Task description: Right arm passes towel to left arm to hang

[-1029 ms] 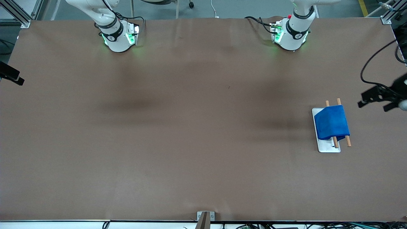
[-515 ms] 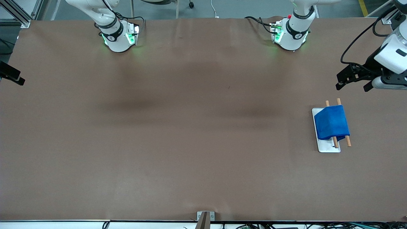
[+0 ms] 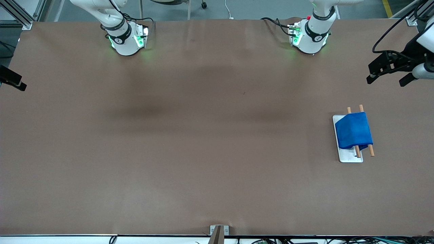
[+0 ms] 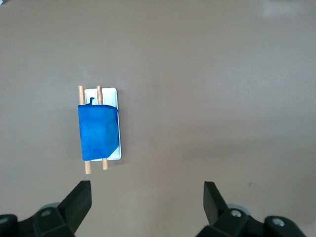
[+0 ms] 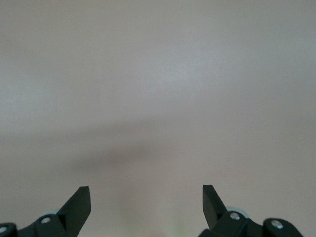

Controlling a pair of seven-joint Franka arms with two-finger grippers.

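The bright blue towel (image 3: 353, 130) hangs folded over two wooden rods (image 3: 371, 150) of the white rack (image 3: 349, 156), near the left arm's end of the table. It also shows in the left wrist view (image 4: 98, 131), with a small loop at one corner. My left gripper (image 3: 385, 80) is open and empty, up in the air over the table's edge at that end, apart from the rack; its jaws (image 4: 147, 197) stand wide apart. My right gripper (image 5: 146, 197) is open and empty over bare table; the front view shows only its fingertips.
Two other arms' bases stand at the table's back edge. My right gripper (image 3: 12, 80) juts in at the right arm's end of the table. A small metal bracket (image 3: 219, 231) sits at the table edge nearest the front camera.
My left gripper has risen from beside the rack and moved away from the front camera and slightly toward the table's middle. The towel and rack have not moved.
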